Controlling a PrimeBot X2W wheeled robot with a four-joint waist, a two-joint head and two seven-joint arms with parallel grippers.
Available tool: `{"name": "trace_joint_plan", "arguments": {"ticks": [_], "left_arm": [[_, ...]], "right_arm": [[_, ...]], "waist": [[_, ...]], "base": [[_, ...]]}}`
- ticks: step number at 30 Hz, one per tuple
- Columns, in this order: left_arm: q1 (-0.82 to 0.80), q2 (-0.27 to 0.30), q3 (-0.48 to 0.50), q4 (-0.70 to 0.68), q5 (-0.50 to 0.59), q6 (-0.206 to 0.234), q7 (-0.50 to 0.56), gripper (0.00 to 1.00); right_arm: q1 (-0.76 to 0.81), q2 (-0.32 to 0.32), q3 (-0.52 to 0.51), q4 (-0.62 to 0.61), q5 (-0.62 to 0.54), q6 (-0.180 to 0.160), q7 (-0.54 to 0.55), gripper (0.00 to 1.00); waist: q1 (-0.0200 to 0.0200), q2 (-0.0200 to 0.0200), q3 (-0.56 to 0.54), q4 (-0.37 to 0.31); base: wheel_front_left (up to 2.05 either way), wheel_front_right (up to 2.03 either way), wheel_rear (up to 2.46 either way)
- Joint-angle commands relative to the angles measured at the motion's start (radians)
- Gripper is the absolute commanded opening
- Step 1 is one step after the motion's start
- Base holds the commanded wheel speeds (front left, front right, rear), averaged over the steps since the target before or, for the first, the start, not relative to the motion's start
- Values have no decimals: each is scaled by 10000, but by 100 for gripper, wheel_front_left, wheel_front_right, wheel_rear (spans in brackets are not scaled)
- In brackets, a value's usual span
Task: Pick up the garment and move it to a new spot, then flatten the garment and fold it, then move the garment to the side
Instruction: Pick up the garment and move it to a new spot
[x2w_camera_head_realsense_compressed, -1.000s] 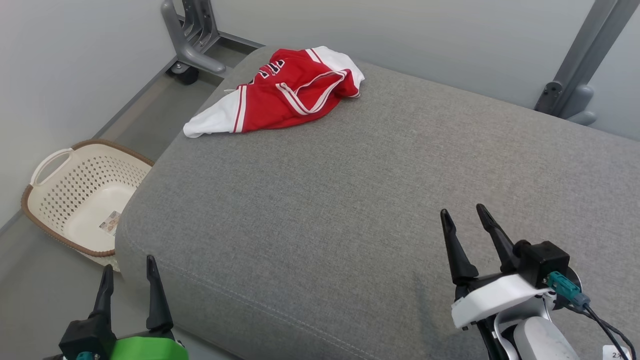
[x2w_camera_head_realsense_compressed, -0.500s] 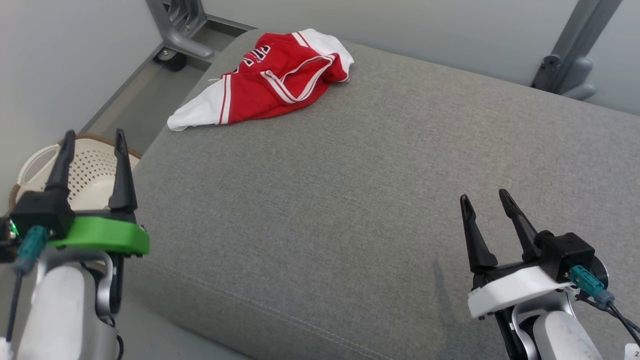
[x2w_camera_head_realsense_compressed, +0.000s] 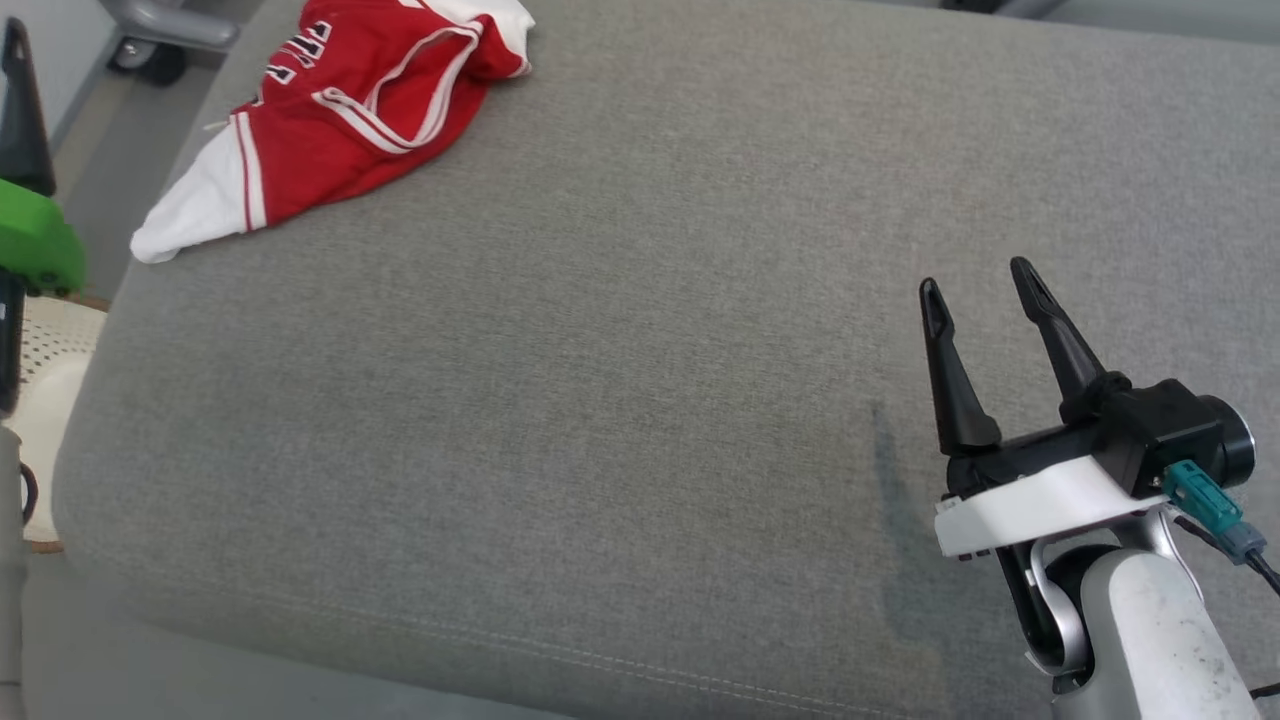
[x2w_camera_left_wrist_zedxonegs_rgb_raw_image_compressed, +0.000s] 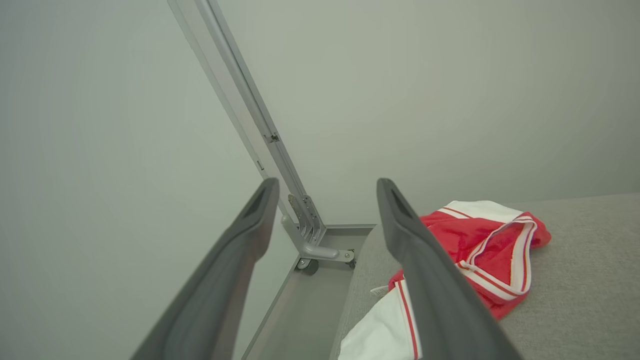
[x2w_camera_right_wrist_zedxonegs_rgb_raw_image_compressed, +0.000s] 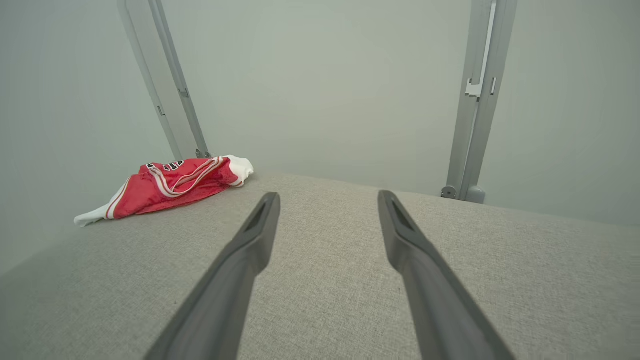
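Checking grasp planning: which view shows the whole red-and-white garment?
Right wrist view: the garment lies whole and unblocked on the grey cushion, though small. Head view has it larger but cropped at the top edge. Left wrist view: a jaw hides part.

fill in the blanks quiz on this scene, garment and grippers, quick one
1. The garment is mostly ____ with white trim.
2. In the head view it lies crumpled at the far ____ corner of the grey cushion.
3. The right gripper hovers over bare cushion with its jaws ____, holding nothing.
4. The left gripper is ____ as well, apart from the garment.

Missing words: red; left; open; open
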Motion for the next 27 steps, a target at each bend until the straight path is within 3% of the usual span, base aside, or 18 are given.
{"name": "trace_joint_plan", "arguments": {"ticks": [1, 10, 21, 27], "left_arm": [[-553, 53, 13, 504, -164, -68, 54, 100], [-2106, 345, -380, 2789, -626, -200, 100, 100], [-2801, 251, -782, 4886, -1001, -217, 235, 100], [-3013, 167, -572, 5788, -1281, 141, 316, 100]], "right_arm": [[-230, -37, 53, -202, -40, -8, 61, 100], [-537, -33, 28, -1075, -353, -8, 199, 100], [-490, -30, -24, -1210, -339, -8, 73, 100], [-586, -30, 101, -1146, -265, -8, 64, 100]], "waist": [[-1, 101, 1581, -1486], [-1, 101, 2881, -2366], [-1, 101, 3355, -2535], [-1, 101, 3451, -2577]], "base": [[0, 0, 0], [0, 0, 0], [0, 0, 0], [0, 0, 0]]}}
